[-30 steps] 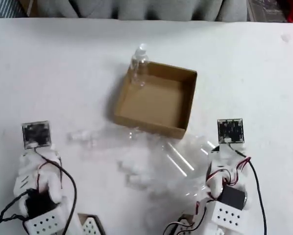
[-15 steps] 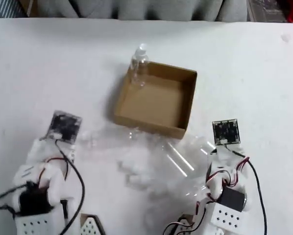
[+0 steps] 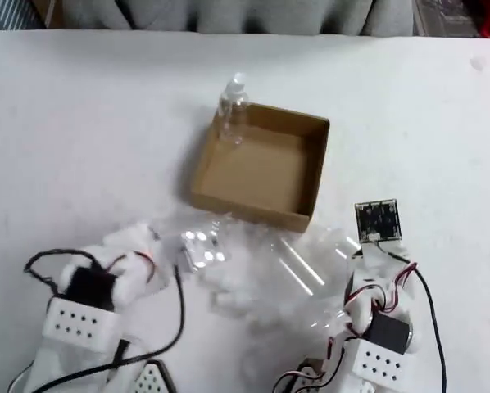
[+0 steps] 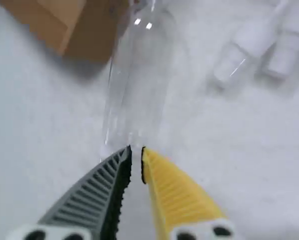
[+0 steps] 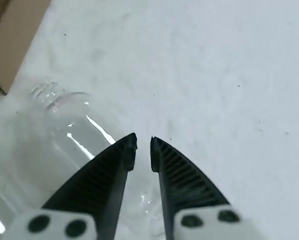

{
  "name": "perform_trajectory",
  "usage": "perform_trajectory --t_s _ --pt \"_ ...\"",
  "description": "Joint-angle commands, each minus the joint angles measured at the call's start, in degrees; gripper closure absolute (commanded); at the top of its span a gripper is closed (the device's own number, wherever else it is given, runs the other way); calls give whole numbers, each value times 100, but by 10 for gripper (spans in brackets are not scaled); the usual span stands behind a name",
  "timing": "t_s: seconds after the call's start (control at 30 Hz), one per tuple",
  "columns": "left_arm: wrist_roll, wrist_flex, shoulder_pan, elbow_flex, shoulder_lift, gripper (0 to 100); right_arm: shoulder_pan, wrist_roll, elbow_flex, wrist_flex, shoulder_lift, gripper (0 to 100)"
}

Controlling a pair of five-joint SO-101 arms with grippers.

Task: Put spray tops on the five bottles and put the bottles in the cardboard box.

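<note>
Your left gripper (image 4: pixel 136 150) has swung in from the left. Jaws closed, empty, tips at a lying bottle (image 4: pixel 137 80) just before the box (image 3: pixel 253 209). Right gripper (image 5: pixel 143 140) unmoved, jaws nearly closed, empty. Likely next pickup pending.

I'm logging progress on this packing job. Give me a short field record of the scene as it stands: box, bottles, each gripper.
box: open brown cardboard box, mid-table
standing bottle: clear plastic bottle with spray top, upright at the box's far left corner
loose bottles: clear plastic bottles lying on the white table in front of the box
left gripper: shut, empty, tips at the end of one lying bottle
right gripper: shut, empty, above a lying bottle
</note>
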Motion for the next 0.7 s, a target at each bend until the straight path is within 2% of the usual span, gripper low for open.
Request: perform_trajectory --t_s 0.0,0.13,0.37,0.53,0.67 --pt "-167 -404 690 -325 101 957 22 70 35 75 -22 966" --pt "-176 -492 1182 -334 110 943 22 79 44 75 -22 966" --pt "-176 -492 1314 -589 110 758 13 299 53 75 -13 966" --pt "-176 -492 1341 -844 365 755 13 308 62 75 -13 966" --pt "-176 -791 1305 -1336 1455 753 -48 308 62 75 -13 966"
